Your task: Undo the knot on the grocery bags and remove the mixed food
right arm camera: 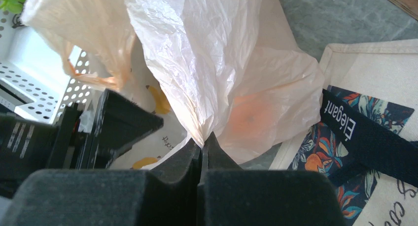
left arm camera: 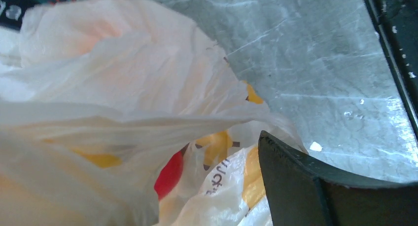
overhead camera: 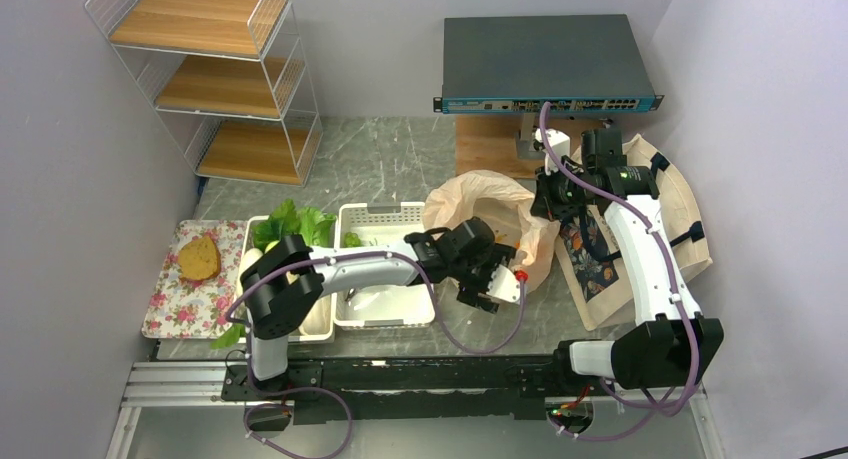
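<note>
The peach-beige plastic bag point(overhead camera: 478, 207) lies in the middle of the table with its mouth toward my left gripper point(overhead camera: 492, 279). That gripper is open at the bag's mouth. Only its right finger point(left arm camera: 305, 186) shows; bag film point(left arm camera: 123, 78) hides the other. The bag's own film, printed with yellow shapes and lettering, lies beside that finger. My right gripper point(right arm camera: 202, 140) is shut on a bunched fold of the bag's film, holding it up. An orange point(right arm camera: 251, 117) glows through the film. The cream canvas tote point(overhead camera: 645, 244) lies flat on the right. No knot shows.
Two white perforated baskets point(overhead camera: 385, 219) stand left of the bag, cabbage leaves point(overhead camera: 290, 224) in the left one. A floral tray point(overhead camera: 165, 314) carries bread point(overhead camera: 199, 258). A wire shelf point(overhead camera: 215, 69), a network switch point(overhead camera: 545, 64) and a wooden board point(overhead camera: 485, 144) stand behind.
</note>
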Robot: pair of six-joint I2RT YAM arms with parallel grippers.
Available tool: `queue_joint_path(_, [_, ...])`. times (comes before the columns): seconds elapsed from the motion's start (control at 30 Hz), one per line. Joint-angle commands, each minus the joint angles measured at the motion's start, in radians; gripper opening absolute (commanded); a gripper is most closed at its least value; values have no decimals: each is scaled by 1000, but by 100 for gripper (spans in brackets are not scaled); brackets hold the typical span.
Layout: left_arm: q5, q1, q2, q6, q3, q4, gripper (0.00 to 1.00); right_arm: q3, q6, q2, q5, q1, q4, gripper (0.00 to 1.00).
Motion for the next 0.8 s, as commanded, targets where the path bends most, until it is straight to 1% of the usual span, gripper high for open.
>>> queue_joint_path(0.0, [8, 94, -58, -113, 49, 12, 87, -5, -25, -8, -67, -4, 16, 0])
queue_joint_path(0.1, [88, 185, -86, -191, 71, 36, 83, -17, -25, -19, -76, -4, 15, 0])
queue_joint_path(0.2, [93, 217, -77, -163, 102, 18, 82, -28, -26, -27, -78, -4, 12, 0])
queue_joint_path(0.33, [123, 223, 3, -166, 192, -37, 88, -36, -25, -33, -83, -4, 8, 0])
queue_joint_path(0.47, [151, 221, 89, -198, 253, -77, 90, -34, -21, -40, -79, -4, 6, 0])
queue_joint_path(0.63, [212, 218, 127, -222, 245, -54, 91, -39, -18, -47, -75, -4, -3, 0])
queue_joint_path(0.77, [169, 205, 169, -258, 258, -35, 93, -45, -22, -50, -75, -4, -7, 0])
